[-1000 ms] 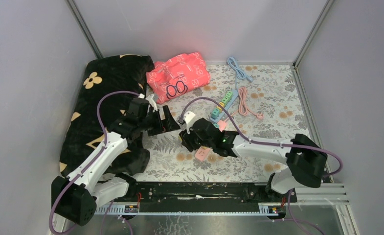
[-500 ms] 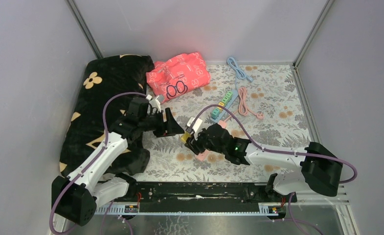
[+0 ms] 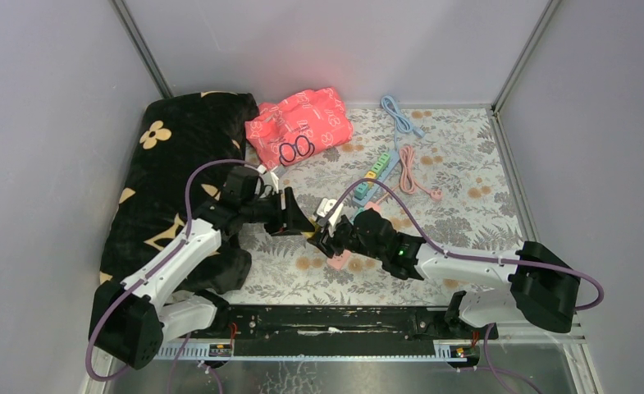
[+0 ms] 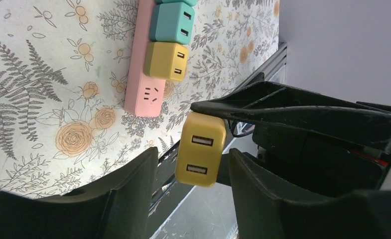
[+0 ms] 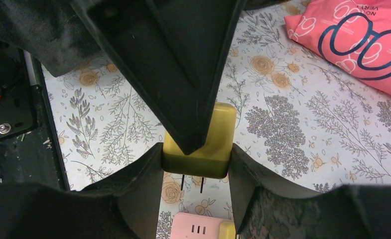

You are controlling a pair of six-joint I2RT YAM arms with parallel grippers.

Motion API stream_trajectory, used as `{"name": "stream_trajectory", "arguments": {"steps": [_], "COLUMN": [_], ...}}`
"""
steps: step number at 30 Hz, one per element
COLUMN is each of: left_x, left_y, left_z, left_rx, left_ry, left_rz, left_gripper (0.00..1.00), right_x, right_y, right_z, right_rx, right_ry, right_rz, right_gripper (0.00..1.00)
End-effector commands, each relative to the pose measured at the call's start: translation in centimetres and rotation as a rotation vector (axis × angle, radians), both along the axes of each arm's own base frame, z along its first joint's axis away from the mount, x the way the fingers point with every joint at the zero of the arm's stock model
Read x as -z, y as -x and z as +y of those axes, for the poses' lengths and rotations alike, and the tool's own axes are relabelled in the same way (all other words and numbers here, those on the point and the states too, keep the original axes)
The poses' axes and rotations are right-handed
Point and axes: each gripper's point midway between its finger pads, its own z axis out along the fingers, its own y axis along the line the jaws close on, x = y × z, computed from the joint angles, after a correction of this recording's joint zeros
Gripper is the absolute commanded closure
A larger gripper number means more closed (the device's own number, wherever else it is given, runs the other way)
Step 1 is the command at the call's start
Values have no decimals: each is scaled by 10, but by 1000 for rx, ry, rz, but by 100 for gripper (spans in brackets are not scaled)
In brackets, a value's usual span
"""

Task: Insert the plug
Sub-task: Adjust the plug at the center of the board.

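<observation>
Plug, yellow rounded plastic charger block [image 5: 222, 132], two USB ports on one end, two thin metal prongs on the other.

Location: off the floral-patterned worktop [image 3: 466, 164], in the air between the two arms, near front centre.

Hold: pinched across its sides by right pincer [image 5: 195, 159]. Left pincer [image 4: 193, 167] spread to either side of the same block, with a sliver of gap visible on one side; no second grip confirmed.

Status: lifted, not inserted, prongs bare. Left to do, by judgement: line up over a free socket, push home, release.

Nearby: pink plastic socket block [image 5: 195, 230] on the worktop, just beyond the prong tips.

Orientation: long axis from port end to prong end. Port end faces the left wrist camera; prongs point away from it, toward the pink block. Exact tilt not readable.
</observation>
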Motion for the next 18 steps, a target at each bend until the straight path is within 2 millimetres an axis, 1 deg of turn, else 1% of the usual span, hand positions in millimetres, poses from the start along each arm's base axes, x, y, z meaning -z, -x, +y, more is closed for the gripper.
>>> {"name": "stream_trajectory", "arguments": {"steps": [1,6,12,16,18], "left_x": [-8,-8,-15,-16,-14], "left_y": [-3,-6,-8,-7,-6], "left_z": [-11,-13,-14,-14,-14], "left_rx": [40,39,31,37,39], "left_ry": [23,13,18,21,22], "left_rz": [-47,-59,-73,-71,-67], "left_gripper": [41,48,46,46,48], "right_x": [-34,-29,-25,-25,-26], "right_y": [3,5,7,7,7], "right_z": [8,8,6,4,4], "right_rx": [-43,-56,-58,-57,-57], "right_ry": [-102,-98,-95,-98,-102], "right_rz": [-81,-84,-86,-90,-94], "right_gripper": [63,63,63,63,63]}}
